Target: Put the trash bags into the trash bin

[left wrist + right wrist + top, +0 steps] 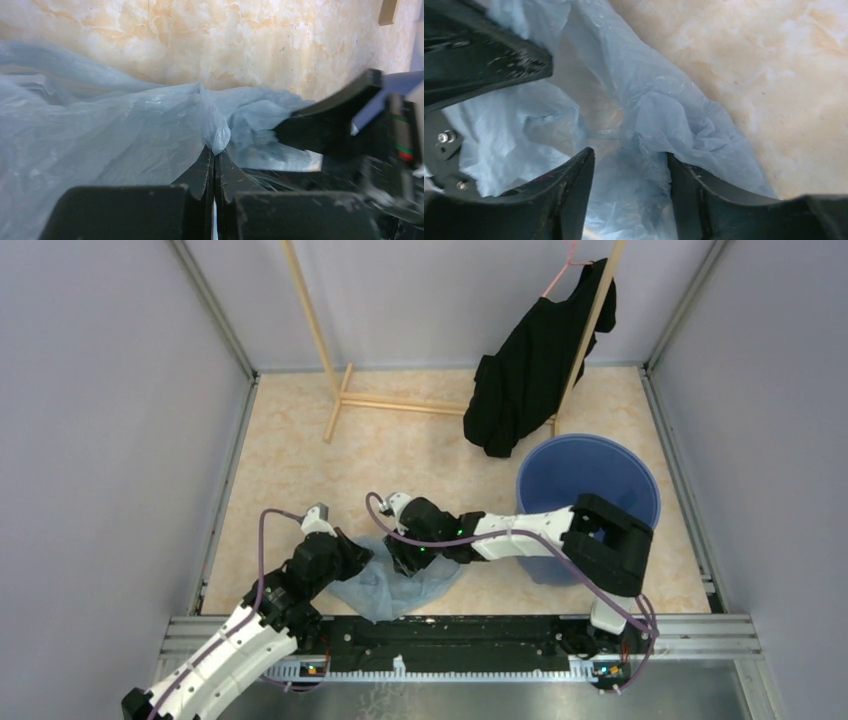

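A thin, translucent pale-blue plastic film trash bag [385, 592] lies crumpled on the beige marble-patterned surface [300, 460], close to the near edge and slightly left of centre, with both arms reaching into it. The left gripper [215, 152] comes at the bag from its left side. Its two black fingers are pressed together, and a small puckered fold of the film is pinched between the tips and pokes out just above them. The rest of the film spreads away to the right and near side in soft wrinkles. The right gripper [629, 155] comes in from the right and is set down over the middle of the bag. Its fingers stand well apart, with loose film bunched in the gap between them and not clamped. The two grippers are just beside each other over the same heap of film. The round blue plastic bucket trash bin [590, 475] stands upright on the right of the surface, well apart from the bag, with the right arm's upper link crossing its near side. Behind the bin, a black garment [530, 370] hangs on a light wooden rack [400, 403] at the far side.
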You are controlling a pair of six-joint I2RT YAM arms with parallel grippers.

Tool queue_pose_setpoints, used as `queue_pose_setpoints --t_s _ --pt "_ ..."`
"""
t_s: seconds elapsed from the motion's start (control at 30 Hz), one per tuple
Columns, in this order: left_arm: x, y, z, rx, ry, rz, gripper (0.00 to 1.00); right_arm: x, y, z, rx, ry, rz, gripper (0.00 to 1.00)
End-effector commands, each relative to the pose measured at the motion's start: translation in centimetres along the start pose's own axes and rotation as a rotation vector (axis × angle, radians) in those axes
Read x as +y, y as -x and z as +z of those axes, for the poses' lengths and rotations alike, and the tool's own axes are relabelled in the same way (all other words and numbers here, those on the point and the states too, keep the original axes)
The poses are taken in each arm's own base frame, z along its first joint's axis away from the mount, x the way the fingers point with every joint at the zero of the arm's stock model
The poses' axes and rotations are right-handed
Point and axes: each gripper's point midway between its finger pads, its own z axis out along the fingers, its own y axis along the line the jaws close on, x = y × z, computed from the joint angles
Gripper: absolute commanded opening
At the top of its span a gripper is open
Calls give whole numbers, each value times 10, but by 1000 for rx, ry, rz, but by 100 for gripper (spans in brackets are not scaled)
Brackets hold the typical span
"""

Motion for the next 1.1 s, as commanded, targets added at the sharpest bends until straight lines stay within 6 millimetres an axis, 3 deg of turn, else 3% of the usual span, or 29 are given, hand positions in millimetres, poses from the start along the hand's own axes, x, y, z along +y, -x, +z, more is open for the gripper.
queue_pose_setpoints --t_s 0.0,0.2,0.4,0.47,0.6,0.77,1.07 --pt "-7 11 -4 -46 -28 -4 0 11 57 -63 -112 -3 -39 60" --pt "-4 12 -8 -66 -38 -17 0 -1 78 -114 -150 -101 -73 74" --pt "-3 12 -10 -69 -38 -12 0 -61 90 -134 -174 -266 2 74" --pt "-4 12 -10 -68 -41 -11 0 -79 85 -132 -136 -325 1 72" --pt "-4 12 -10 -69 -41 -10 0 -89 58 -109 1 -350 -28 68" --pt "-5 13 -10 -72 -44 -11 0 -86 31 -92 64 -309 -20 61" --pt "-13 22 -9 -98 -58 -3 0 -70 8 -65 120 -202 3 56"
